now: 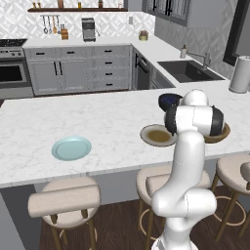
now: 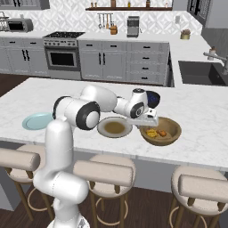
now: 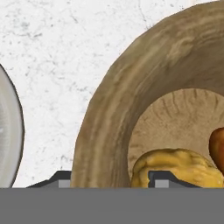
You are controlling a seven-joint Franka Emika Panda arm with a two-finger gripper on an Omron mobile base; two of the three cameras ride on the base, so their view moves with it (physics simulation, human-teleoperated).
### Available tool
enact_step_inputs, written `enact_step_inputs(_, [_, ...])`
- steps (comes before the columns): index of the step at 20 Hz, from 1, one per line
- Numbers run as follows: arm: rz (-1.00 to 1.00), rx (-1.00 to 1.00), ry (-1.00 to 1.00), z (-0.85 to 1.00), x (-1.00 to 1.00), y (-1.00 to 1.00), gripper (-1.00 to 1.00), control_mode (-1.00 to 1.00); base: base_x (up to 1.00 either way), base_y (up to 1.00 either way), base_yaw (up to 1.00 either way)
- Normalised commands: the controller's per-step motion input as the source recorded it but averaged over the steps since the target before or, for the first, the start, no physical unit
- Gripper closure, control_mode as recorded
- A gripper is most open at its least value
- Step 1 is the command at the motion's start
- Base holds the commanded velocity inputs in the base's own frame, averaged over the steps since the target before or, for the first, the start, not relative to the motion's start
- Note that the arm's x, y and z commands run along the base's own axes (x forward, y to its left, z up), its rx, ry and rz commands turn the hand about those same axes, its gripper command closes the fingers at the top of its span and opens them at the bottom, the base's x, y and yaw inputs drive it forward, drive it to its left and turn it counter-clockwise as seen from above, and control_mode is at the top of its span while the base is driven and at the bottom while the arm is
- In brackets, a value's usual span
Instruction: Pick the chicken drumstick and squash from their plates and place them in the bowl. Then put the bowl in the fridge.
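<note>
Wooden bowl [image 2: 160, 132] on marble island counter [image 2: 202, 116], squash [image 3: 177, 168] and chicken drumstick [image 3: 217, 146] inside, gripper [image 2: 150, 118] low over bowl's near-left rim, fingertips straddling the wall, grip uncertain, olive-brown plate [image 2: 115, 127] just beside, light blue plate [image 1: 72, 148] well apart.

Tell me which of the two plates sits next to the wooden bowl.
The olive-brown plate with the pale rim; it lies just beside the bowl. The light blue plate lies alone, far along the counter.
</note>
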Motion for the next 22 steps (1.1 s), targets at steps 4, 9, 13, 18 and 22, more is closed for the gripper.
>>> enact_step_inputs(4, [0.00, 0.00, 0.00, -0.01, 0.00, 0.00, 1.00, -1.00, 0.00, 0.00, 0.00])
enact_step_inputs(9, [0.00, -0.01, 0.01, -0.01, 0.00, 0.04, 1.00, -1.00, 0.00, 0.00, 0.00])
enact_step_inputs(13, [0.00, 0.00, 0.02, 0.00, 0.00, 0.00, 1.00, -1.00, 0.00, 0.00, 0.00])
enact_step_inputs(18, [0.10, -0.01, -0.09, 0.43, -0.27, 0.00, 1.00, -1.00, 0.00, 0.00, 0.00])
enact_step_inputs(22, [0.10, -0.18, 0.00, 0.81, -0.42, 0.23, 1.00, -1.00, 0.00, 0.00, 0.00])
